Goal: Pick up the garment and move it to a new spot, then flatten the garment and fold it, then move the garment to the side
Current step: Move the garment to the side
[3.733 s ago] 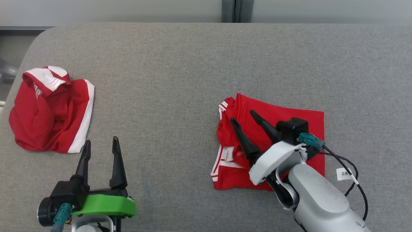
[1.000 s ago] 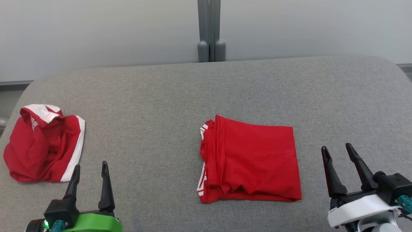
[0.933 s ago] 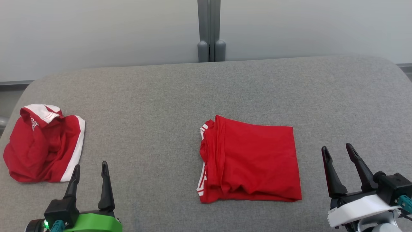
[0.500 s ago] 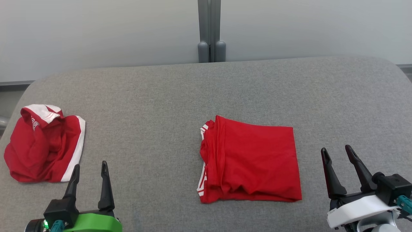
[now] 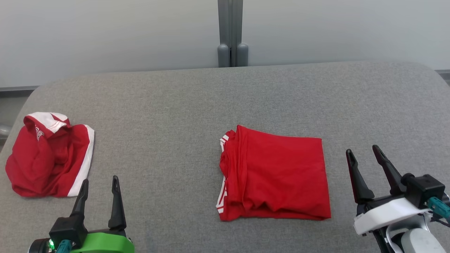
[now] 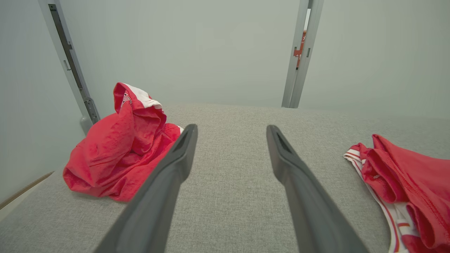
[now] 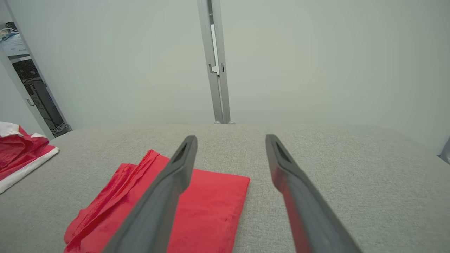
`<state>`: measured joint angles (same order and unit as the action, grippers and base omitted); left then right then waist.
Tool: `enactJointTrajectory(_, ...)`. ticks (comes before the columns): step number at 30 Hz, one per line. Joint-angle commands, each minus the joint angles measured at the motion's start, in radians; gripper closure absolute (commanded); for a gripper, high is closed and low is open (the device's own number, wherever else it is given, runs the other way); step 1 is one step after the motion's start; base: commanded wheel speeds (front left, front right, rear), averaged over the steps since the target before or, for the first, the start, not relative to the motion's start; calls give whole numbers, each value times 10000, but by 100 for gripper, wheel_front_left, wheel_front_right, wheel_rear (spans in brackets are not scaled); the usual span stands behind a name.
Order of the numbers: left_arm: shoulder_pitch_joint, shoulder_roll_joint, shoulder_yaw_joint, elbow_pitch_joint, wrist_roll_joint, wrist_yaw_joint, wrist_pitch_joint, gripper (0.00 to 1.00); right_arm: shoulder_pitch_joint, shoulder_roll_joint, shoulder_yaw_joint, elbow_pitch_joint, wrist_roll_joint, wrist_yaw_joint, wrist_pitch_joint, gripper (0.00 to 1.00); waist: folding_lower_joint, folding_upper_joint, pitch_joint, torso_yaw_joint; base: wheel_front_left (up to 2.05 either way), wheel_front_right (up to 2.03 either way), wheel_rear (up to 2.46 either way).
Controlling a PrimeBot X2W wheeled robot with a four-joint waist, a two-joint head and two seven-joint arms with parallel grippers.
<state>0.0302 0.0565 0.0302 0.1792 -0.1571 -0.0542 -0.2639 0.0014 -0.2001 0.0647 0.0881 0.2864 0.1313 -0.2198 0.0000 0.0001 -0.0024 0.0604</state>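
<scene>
Red garment (image 5: 274,175), folded, flat on the grey desk (image 5: 175,105), a bit right of the middle. White stripes peeking out along its left edge. Top side smooth, a few small wrinkles near the front.

Left tool (image 5: 100,180) down at the near left, with fingers wide apart and nothing between them. Just bare desk in front of it.

Right tool (image 5: 362,149) down at the near right, also with fingers wide apart and nothing between them. Near the right edge of the red garment, but not touching it.

Bunched-up cloth (image 5: 45,158), red and white, way over at the left end of the desk, well apart from the red garment.

Behind the desk, a pale wall (image 5: 105,31) with a grey post (image 5: 232,31) in the middle.
</scene>
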Motion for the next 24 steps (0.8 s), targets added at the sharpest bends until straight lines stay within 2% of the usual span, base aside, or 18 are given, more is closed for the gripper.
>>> enactJointTrajectory(1, -12, 56, -9, 10, 66, 3, -3, 0, -318, -102, 107, 70, -68, -12, 81, 0, 0, -1, 55, 23, 0, 0, 0)
enactJointTrajectory(8, -264, 27, -134, -6, 74, 20, -3, 0, -1735, -551, 650, 617, -47, -12, 510, 0, 0, -1, 380, 180, 0, 0, 0)
enactJointTrajectory(13, -398, 4, -240, -19, 71, 75, -3, 0, -2706, -710, 909, 1574, 24, -12, 908, 0, 0, -1, 661, 335, 0, 0, 0)
enactJointTrajectory(24, -658, -35, -476, -86, -49, 211, -3, 0, -3064, -343, 951, 3838, 449, -12, 1017, 0, 0, -1, 1197, 484, 0, 0, 0)
